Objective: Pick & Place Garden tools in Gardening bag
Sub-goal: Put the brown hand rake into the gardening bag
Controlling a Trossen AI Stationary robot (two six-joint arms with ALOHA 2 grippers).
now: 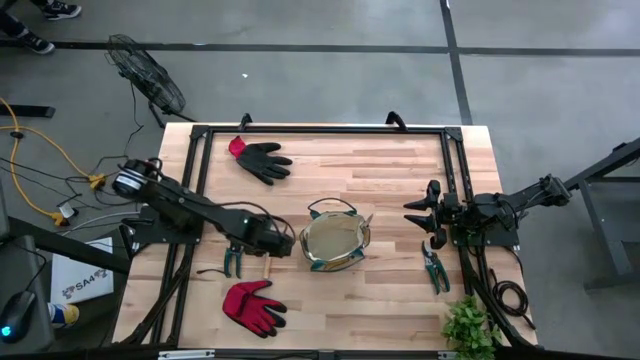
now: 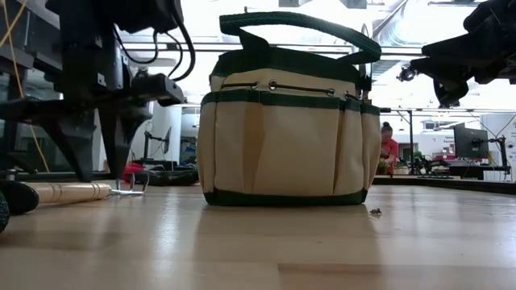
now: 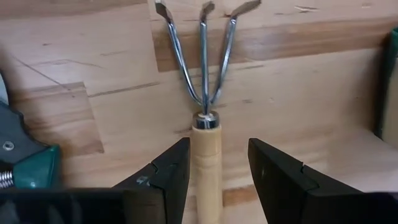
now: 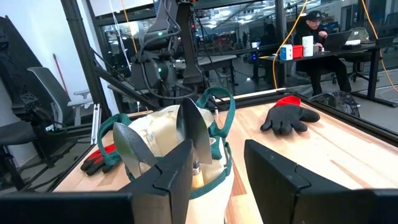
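Roughly, by label:

Table edges: pale wooden tabletop [image 1: 380, 180] framed by a black metal rail [image 1: 320, 129]; bare wood between bag and right arm.
Gardening bag: gardening bag [image 1: 335, 242] near table centre; round, olive-tan fabric, dark green rim, thin loop handles, outer pockets stitched around the wall; upright.
Bag contents: two silver trowel blades [image 4: 194, 132] sticking up out of the mouth.
Left gripper: left gripper [image 3: 214, 171] low over the table just left of the bag, fingers spread on either side of the fork [image 3: 204, 93], not clenched on it.
Fork: wooden handle, three bent steel tines, lying flat.
Pruners by left arm: green-handled pruners [image 1: 233, 260] beside the left gripper, on the wood.
Right gripper: right gripper [image 1: 420, 212] raised at the right side, well apart from the bag, fingers parted, grasping nothing.
Right pruners: second green-handled pruners [image 1: 435, 268] lying near the right arm.
Gloves: black-and-red glove [image 1: 262, 159] at the far side; red glove [image 1: 253, 305] at the near side.
Near right corner: leafy plant [image 1: 470, 328].
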